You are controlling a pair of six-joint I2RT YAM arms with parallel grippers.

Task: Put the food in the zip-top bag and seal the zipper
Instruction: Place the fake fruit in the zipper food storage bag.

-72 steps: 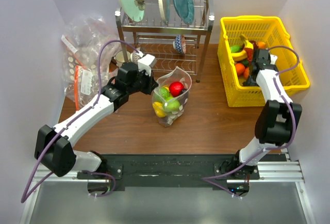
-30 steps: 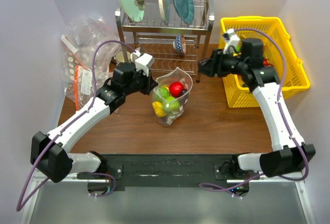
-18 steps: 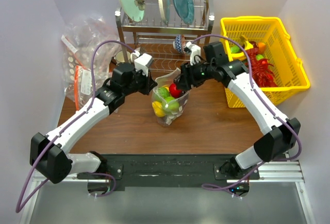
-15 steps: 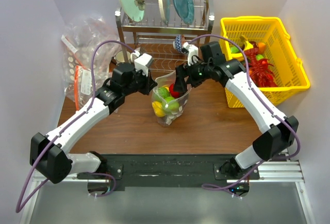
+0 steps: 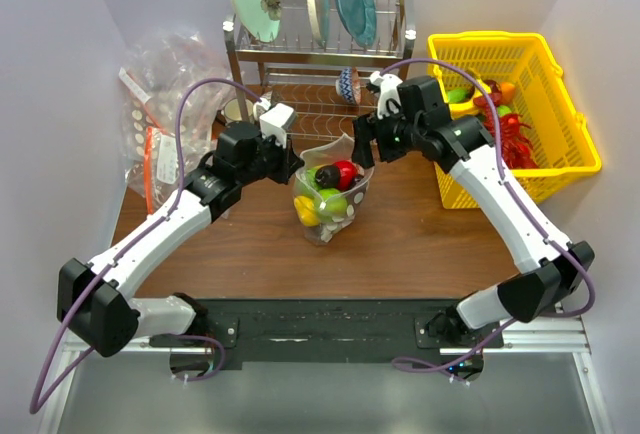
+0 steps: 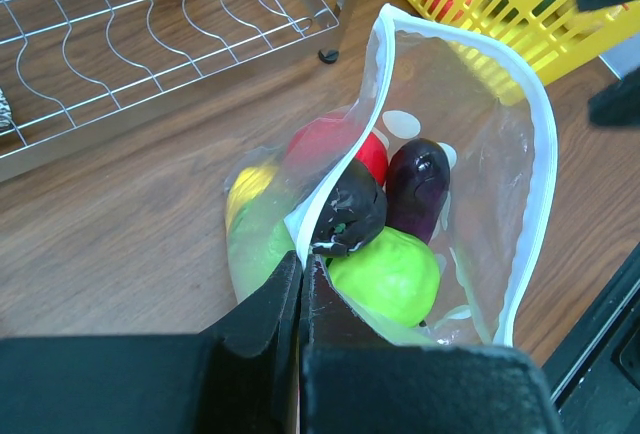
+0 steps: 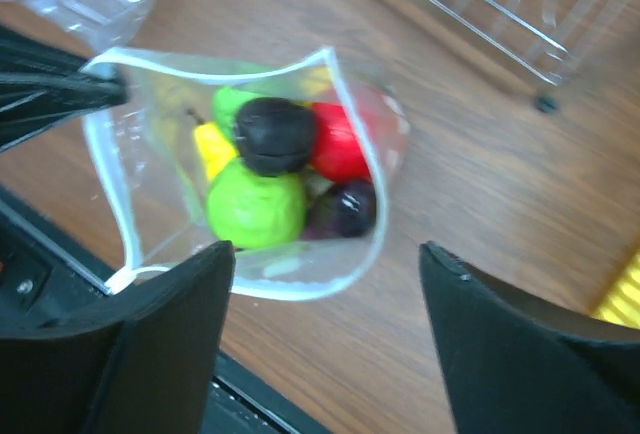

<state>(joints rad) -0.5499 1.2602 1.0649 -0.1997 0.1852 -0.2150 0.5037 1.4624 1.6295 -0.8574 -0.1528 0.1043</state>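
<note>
The zip-top bag [image 5: 330, 216] stands open on the brown table, clear with white dots. My left gripper [image 5: 293, 162] is shut on its near-left rim [image 6: 303, 254] and holds the mouth up. The white zipper strip [image 6: 541, 174] curves round the open mouth. Inside lies the food: a red piece [image 6: 371, 154], a purple eggplant [image 6: 418, 182], a black-brown piece [image 6: 350, 216], a green one [image 6: 392, 274] and a yellow one [image 6: 250, 189]. My right gripper [image 5: 364, 140] hangs open and empty above the bag's right side [image 7: 328, 254].
A yellow basket [image 5: 490, 42] with more toy food stands at the right. A metal dish rack [image 5: 320, 54] with plates is behind the bag. A heap of clear bags [image 5: 165, 94] lies at the back left.
My right arm swung from the basket to over the bag, opened, and a dark piece now lies in the bag. It has since drawn back a little to the right. The left grip is unchanged.
</note>
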